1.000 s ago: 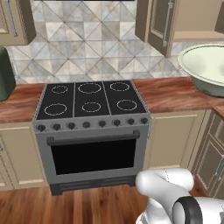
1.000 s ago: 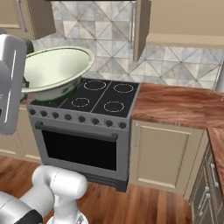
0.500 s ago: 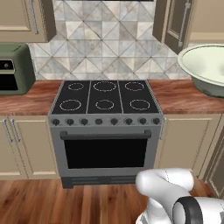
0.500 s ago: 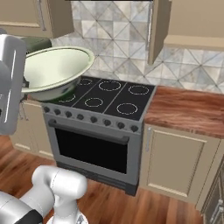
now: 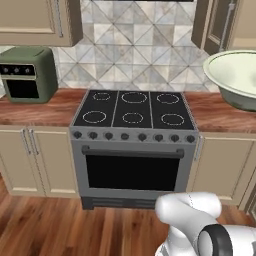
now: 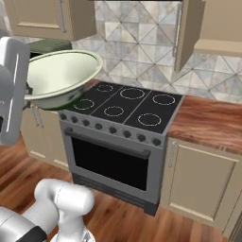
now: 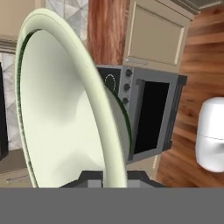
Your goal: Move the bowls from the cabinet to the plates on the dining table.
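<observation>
My gripper (image 7: 114, 176) is shut on the rim of a pale green-white bowl (image 7: 65, 109), which stands on edge in the hand view. The same bowl (image 5: 234, 80) hangs in the air at the right edge of the left base view. In the right base view the bowl (image 6: 59, 75) is at the left, beside my white hand, above the counter's height. A tan wall cabinet (image 6: 189, 33) with one door swung open hangs to the right of the stove, and its open door (image 5: 219, 25) has a silver bar handle. The plates and the dining table are out of view.
A black-topped stove (image 5: 132, 112) with a grey oven front stands straight ahead in a reddish wood counter (image 5: 40, 112). A green toaster oven (image 5: 27, 75) sits on the counter at the left. Beige lower cabinets (image 6: 201, 182) flank the stove above a wooden floor (image 5: 50, 225).
The whole scene has slid to the right in both base views, so the base has moved. The toaster oven has come into view at the left. The bowl stays held in the same place.
</observation>
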Controlling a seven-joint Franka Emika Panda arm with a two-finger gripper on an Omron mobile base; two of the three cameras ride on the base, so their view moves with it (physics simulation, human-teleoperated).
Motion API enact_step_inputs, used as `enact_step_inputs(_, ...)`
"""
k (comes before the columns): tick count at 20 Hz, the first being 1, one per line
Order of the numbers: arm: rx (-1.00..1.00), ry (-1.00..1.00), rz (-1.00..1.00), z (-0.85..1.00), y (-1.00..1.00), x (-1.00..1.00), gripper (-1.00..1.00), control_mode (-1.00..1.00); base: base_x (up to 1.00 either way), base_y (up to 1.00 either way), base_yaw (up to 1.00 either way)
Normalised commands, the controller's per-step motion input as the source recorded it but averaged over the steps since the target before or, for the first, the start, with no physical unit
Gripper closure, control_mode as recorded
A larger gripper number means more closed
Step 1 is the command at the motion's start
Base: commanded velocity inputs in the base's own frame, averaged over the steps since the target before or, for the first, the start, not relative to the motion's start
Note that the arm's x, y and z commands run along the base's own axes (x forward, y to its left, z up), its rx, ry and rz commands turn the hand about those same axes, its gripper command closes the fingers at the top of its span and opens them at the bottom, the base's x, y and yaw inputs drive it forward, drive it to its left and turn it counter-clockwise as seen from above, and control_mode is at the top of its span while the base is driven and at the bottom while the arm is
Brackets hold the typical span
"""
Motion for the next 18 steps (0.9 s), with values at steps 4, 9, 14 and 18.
enact_step_inputs(4,0.0,0.0,0.0,0.0,0.0,0.0,1.0,1.0,-0.57,0.45,0.03)
enact_step_inputs(9,0.0,0.0,0.0,0.0,0.0,0.0,1.0,1.0,-0.62,0.4,0.0)
enact_step_inputs(14,0.0,0.0,0.0,0.0,0.0,0.0,1.0,1.0,-0.62,0.36,0.0)
enact_step_inputs(18,0.0,0.0,0.0,0.0,0.0,0.0,1.0,1.0,-0.62,0.34,0.0)
